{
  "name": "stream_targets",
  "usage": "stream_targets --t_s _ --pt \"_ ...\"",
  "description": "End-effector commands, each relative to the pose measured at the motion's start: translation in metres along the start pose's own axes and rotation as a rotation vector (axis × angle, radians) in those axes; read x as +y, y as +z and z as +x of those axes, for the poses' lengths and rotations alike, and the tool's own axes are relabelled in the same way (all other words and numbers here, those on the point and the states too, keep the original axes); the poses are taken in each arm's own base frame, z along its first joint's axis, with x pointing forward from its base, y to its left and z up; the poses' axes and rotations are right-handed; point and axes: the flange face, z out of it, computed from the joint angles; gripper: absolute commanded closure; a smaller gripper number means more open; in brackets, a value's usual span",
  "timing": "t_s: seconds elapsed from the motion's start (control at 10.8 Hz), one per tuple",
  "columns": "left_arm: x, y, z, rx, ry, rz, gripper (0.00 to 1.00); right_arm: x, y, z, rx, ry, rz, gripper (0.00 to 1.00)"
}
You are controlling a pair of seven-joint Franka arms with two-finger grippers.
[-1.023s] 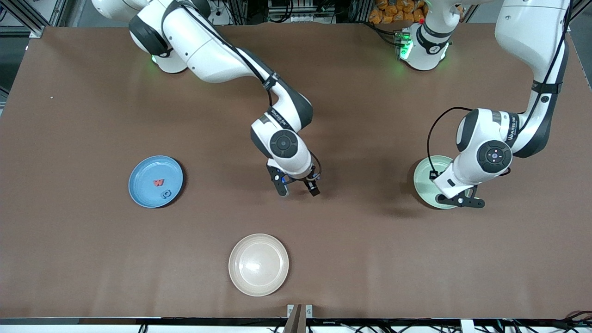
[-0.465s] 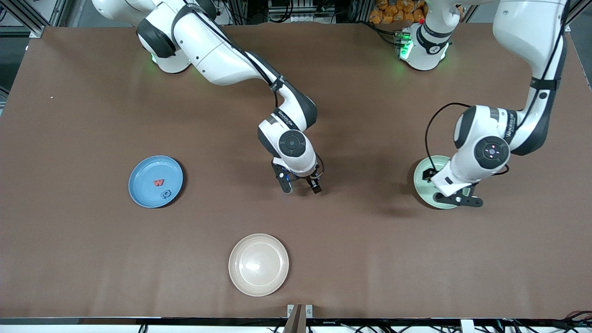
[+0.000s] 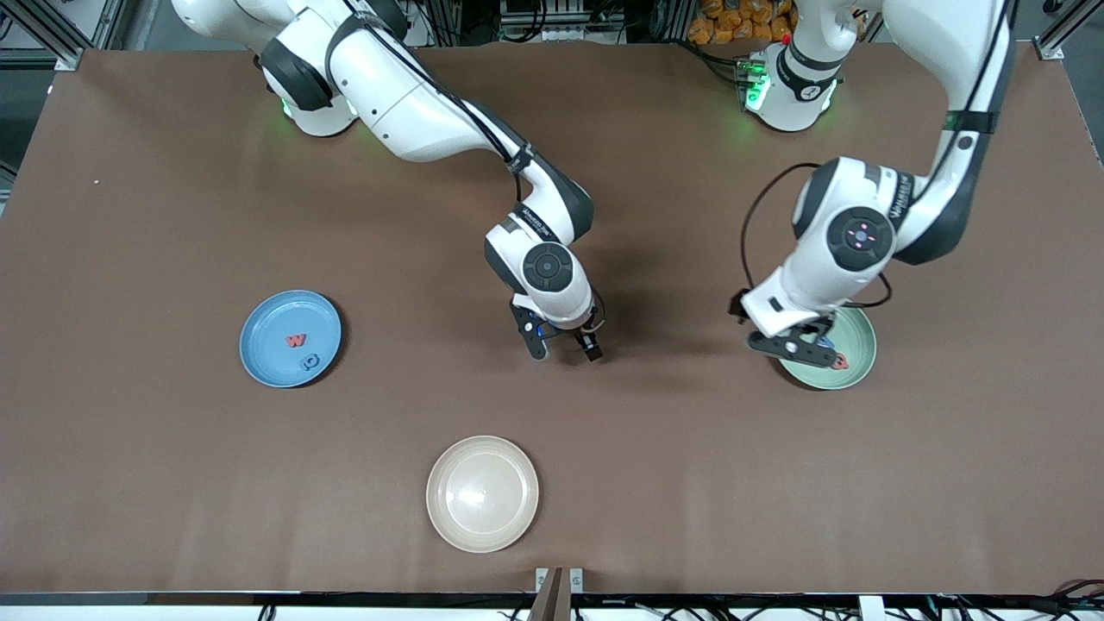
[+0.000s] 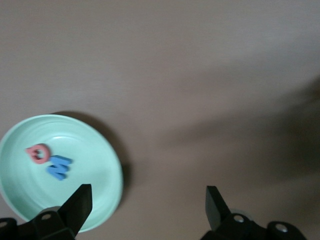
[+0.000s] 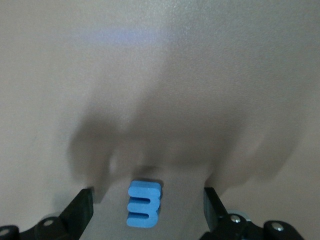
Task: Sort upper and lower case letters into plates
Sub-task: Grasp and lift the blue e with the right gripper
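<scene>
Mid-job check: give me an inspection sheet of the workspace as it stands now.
Surface: brown table, flat.
Job's things: blue plate holds a red letter and a blue letter; green plate holds a red letter and a blue letter; one blue letter lies on the table.
Clutter: empty beige plate.
Grippers: right gripper open around the loose letter; left gripper open, beside the green plate.
Cables: black cable on left arm.
Surroundings: orange items past the table edge.
</scene>
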Motion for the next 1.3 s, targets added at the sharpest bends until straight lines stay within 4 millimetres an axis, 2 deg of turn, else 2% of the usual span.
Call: stream_targets --t_s 0.0,0.28,0.47,0.56,0.84,1.02,1.12,1.21 --pt "0.024 -0.009 -0.017 -0.006 0.015 -0.03 0.0 -0.002 0.003 -0.009 0.011 -0.007 0.014 0.33" --pt "0.056 -0.017 -0.03 -0.003 0.002 -0.034 0.0 0.001 0.007 -0.011 0.013 -0.011 0.01 0.73" --pt "0.071 -0.018 -0.036 -0.005 -0.014 -0.036 0.0 0.004 0.01 -0.016 0.024 -0.027 0.007 0.95" --pt "0.072 -0.019 -0.038 -0.005 -0.021 -0.035 0.0 0.004 0.01 -0.014 0.03 -0.033 0.007 1.0" --pt "0.075 -0.018 -0.042 -0.009 -0.018 -0.033 0.0 -0.001 0.001 -0.001 0.03 -0.056 -0.011 1.0" --pt "0.081 -0.017 -0.043 -0.011 -0.01 -0.036 0.0 -0.003 -0.028 0.019 0.021 -0.16 -0.114 1.0" --pt "0.082 -0.017 -0.044 -0.012 -0.009 -0.035 0.0 -0.005 -0.061 0.033 0.022 -0.201 -0.159 1.0" --pt "0.084 -0.018 -0.044 -0.01 -0.006 -0.035 0.0 -0.007 -0.084 0.05 0.016 -0.259 -0.189 1.0"
